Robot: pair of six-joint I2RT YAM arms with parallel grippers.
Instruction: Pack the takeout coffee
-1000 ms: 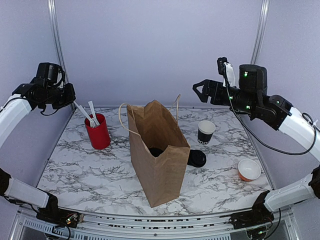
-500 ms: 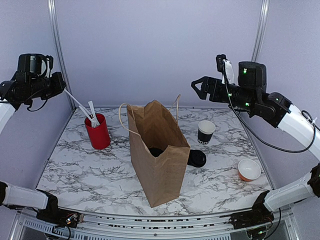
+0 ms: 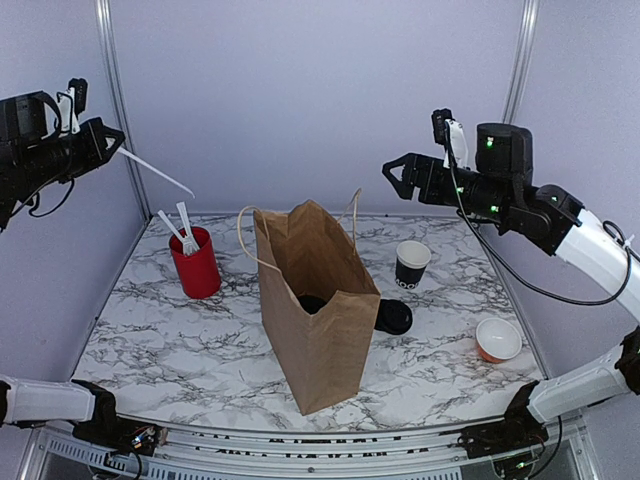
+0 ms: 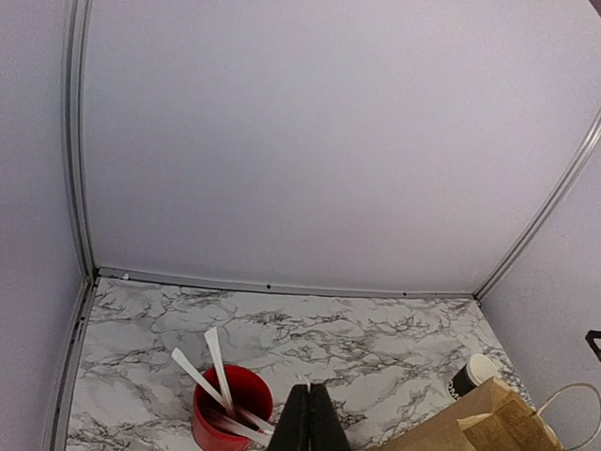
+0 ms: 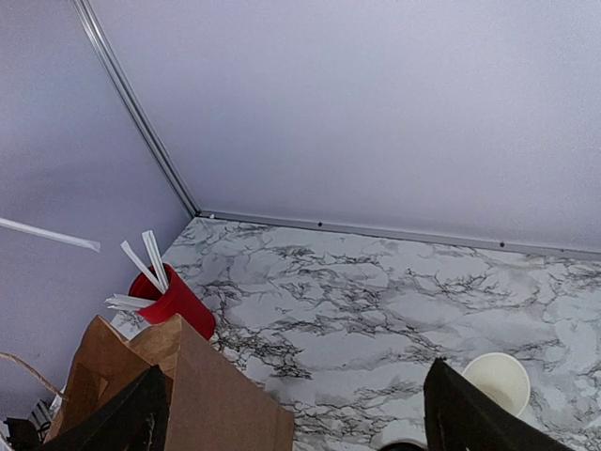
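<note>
- The left claw [image 3: 112,142] was high up, far left of the paper bag [image 3: 320,330], clenched on one white stick [image 3: 155,172] that slanted down toward the bag.
- A red cup [image 3: 197,268] holding several more sticks stood left of the bag on the marble tabletop [image 3: 180,340].
- The bag stood upright with its mouth open.
- The takeout coffee [image 3: 312,303] sat low inside the bag; only its dark top showed.
- A black round piece [image 3: 395,318] lay just beside the bag's right side; could not tell if it was a lid alone.
- An open black cup [image 3: 411,265], white inside, stood right of and behind the bag.
- The right claw [image 3: 392,180] hung high, right of the bag, released, with nothing between its jaws.
- A small orange bowl [image 3: 498,340] sat well right of the bag.
</note>
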